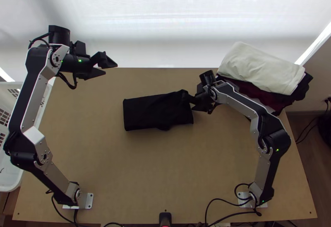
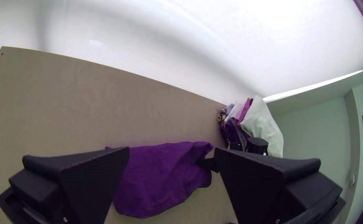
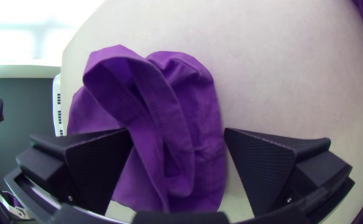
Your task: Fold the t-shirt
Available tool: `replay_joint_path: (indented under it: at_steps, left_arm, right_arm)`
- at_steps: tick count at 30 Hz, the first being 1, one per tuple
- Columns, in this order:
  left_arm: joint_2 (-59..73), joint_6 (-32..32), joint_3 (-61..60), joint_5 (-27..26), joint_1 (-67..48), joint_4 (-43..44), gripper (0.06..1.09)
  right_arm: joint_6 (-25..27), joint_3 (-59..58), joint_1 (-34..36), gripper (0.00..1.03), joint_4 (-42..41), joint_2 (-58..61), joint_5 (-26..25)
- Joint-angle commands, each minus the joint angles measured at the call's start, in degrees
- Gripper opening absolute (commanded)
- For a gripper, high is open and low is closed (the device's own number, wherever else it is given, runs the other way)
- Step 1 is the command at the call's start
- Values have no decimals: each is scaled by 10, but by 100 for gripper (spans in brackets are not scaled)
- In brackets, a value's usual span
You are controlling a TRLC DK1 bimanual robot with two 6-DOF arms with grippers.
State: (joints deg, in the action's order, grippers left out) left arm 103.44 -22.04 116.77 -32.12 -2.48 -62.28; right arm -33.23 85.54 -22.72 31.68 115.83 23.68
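The t-shirt (image 1: 155, 111) lies folded into a dark, roughly rectangular bundle mid-table; its right end is rumpled. It looks purple in the left wrist view (image 2: 160, 178) and in the right wrist view (image 3: 206, 124), where loose folds curl at that end. My left gripper (image 1: 111, 66) stands open at the table's far left edge, away from the cloth; its fingers are wide apart in its wrist view (image 2: 171, 149). At the shirt's right end is my right gripper (image 1: 193, 104), open, with cloth between its spread fingers (image 3: 177, 129) but not clamped.
A stack of folded clothes with a pale cloth (image 1: 260, 69) on top sits at the table's far right corner, close behind the right arm. A white basket (image 1: 44, 98) stands beyond the left edge. Bare wood (image 1: 157, 169) lies in front of the shirt.
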Motion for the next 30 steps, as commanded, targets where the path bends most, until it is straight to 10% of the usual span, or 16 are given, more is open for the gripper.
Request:
replay_joint_path:
  at_steps: [1, 24, 27, 30]
  left_arm:
    - [-22, 5, -9, -1, 5, -6, 105]
    - [-21, 0, 1, -1, 1, -11, 105]
    - [-23, 0, 1, -1, 1, -11, 105]
    - [-24, 0, 1, -1, 2, -11, 105]
  right_arm:
    - [-10, 12, 13, 98, -7, 14, 4]
    - [-31, 57, -119, 98, -36, 101, 24]
    - [-36, 72, -122, 73, -35, 100, 24]
    - [-50, 82, -114, 21, -35, 73, 24]
